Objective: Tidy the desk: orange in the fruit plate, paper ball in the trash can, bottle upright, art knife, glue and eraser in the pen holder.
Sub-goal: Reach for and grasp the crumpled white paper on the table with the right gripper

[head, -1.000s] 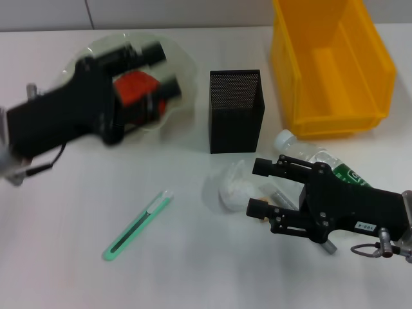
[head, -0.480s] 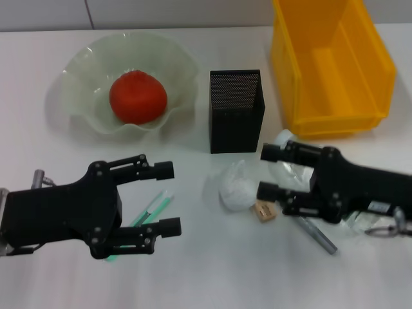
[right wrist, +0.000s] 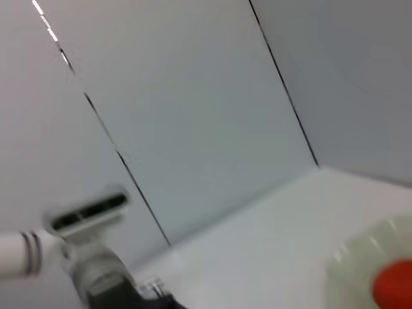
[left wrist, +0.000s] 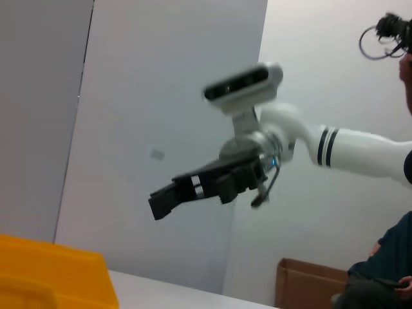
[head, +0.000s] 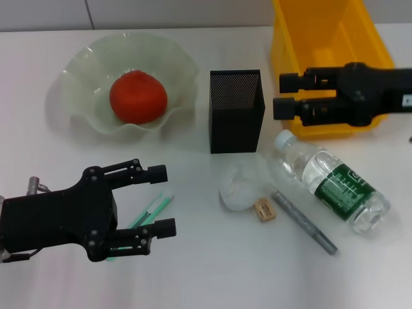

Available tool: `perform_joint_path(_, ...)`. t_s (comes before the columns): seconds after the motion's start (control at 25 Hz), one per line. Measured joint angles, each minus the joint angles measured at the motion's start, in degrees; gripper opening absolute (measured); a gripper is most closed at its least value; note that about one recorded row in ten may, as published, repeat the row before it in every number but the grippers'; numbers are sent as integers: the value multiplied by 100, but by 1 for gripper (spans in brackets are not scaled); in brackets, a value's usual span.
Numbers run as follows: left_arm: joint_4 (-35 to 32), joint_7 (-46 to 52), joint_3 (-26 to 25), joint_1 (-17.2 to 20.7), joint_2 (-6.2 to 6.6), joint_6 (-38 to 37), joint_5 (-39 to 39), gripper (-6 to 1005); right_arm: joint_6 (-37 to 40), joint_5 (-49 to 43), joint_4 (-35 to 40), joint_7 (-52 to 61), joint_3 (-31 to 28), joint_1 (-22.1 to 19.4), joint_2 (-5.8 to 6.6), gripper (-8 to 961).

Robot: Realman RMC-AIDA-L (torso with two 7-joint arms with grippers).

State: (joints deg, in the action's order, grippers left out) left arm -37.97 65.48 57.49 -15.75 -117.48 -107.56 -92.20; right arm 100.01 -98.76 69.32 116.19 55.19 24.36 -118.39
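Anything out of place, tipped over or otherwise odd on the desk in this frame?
Yes. The bottle lies on its side instead of upright, and the paper ball, eraser, grey pen-like tool and green stick lie loose on the desk, outside the pen holder. The orange sits in the fruit plate.

A lab: bare grey wall panels (left wrist: 161, 96); white robot arm (left wrist: 347, 151).

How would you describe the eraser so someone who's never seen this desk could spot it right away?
Start at the black mesh pen holder in the middle of the desk. In front of it lies a crumpled white paper ball; the eraser sits against the ball's near right edge. It is the small tan block, beside the long grey art knife.
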Motion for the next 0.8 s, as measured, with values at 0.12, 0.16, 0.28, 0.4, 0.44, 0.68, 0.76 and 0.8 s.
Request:
perform_joint_path(0.12, 0, -1, -1, 4, -4, 55, 0, 786, 28, -787, 662, 757, 25, 328, 3, 742)
perform_joint_path(0.16, 1, -2, -1, 4, -4, 65, 0, 786, 54, -1104, 845, 1020, 40, 455, 1, 741)
perform_joint_path(0.28, 0, -3, -1, 4, -11, 112, 0, 786, 164, -1972, 1215, 1694, 67, 862, -26, 741)
perform_joint_path(0.4, 0, -5, -1, 3, -13, 143, 0, 785, 378, -2791, 1315, 2245, 139, 1307, -45, 742)
perform_joint_path(0.44, 0, -5, -1, 2, -11, 160, 0, 785, 419, -2965, 1315, 2343, 215, 1419, -45, 742)
perform_joint_path(0.68, 0, -7, -1, 2, -10, 237, 1, 785, 381, -3728, 1074, 2822, 835, 1898, -49, 741)
perform_joint_path(0.76, 0, -9, -1, 2, -15, 263, 1, 785, 332, -3941, 833, 3141, 923, 2131, -51, 740)
perform_joint_path(0.8, 0, -9, -1, 4, -18, 275, 1, 785, 321, -4008, 680, 3234, 942, 2242, -54, 740)
